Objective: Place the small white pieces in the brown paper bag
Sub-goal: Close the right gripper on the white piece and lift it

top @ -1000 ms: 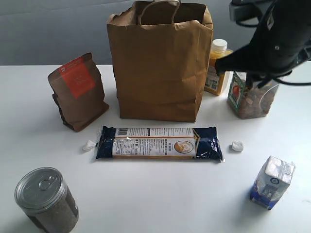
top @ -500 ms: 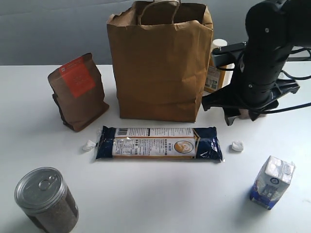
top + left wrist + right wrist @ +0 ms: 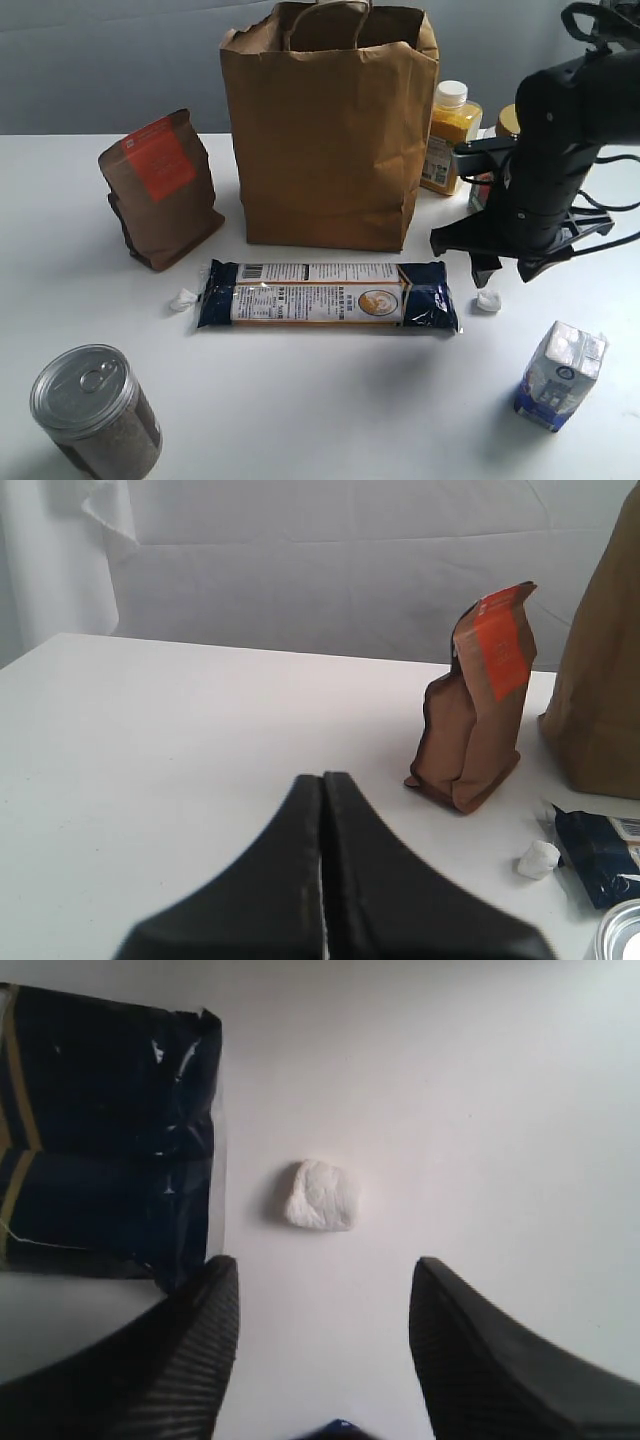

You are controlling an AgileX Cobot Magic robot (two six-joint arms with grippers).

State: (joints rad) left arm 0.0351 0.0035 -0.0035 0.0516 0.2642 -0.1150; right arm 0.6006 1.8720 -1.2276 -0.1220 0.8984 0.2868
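Observation:
The tall brown paper bag point(image 3: 325, 130) stands open at the back middle; its side shows in the left wrist view point(image 3: 605, 680). One small white piece point(image 3: 183, 299) lies left of the pasta packet, also seen as a small white piece point(image 3: 537, 859) from the left wrist. Another white piece point(image 3: 488, 302) lies right of the packet. My right gripper point(image 3: 500, 272) hovers open just above it, and the piece point(image 3: 322, 1195) sits slightly ahead of the gripper point(image 3: 325, 1265). A third piece is not visible. My left gripper point(image 3: 323, 778) is shut and empty, far left of the bag.
A dark blue pasta packet point(image 3: 327, 294) lies in front of the bag. A brown pouch with an orange label point(image 3: 160, 190) stands left, a tin can point(image 3: 93, 410) front left, a blue carton point(image 3: 560, 375) front right, a yellow bottle point(image 3: 448, 135) behind the right arm.
The right arm has dropped from high almost straight down, ending just over the right white piece. Nothing on the table has moved.

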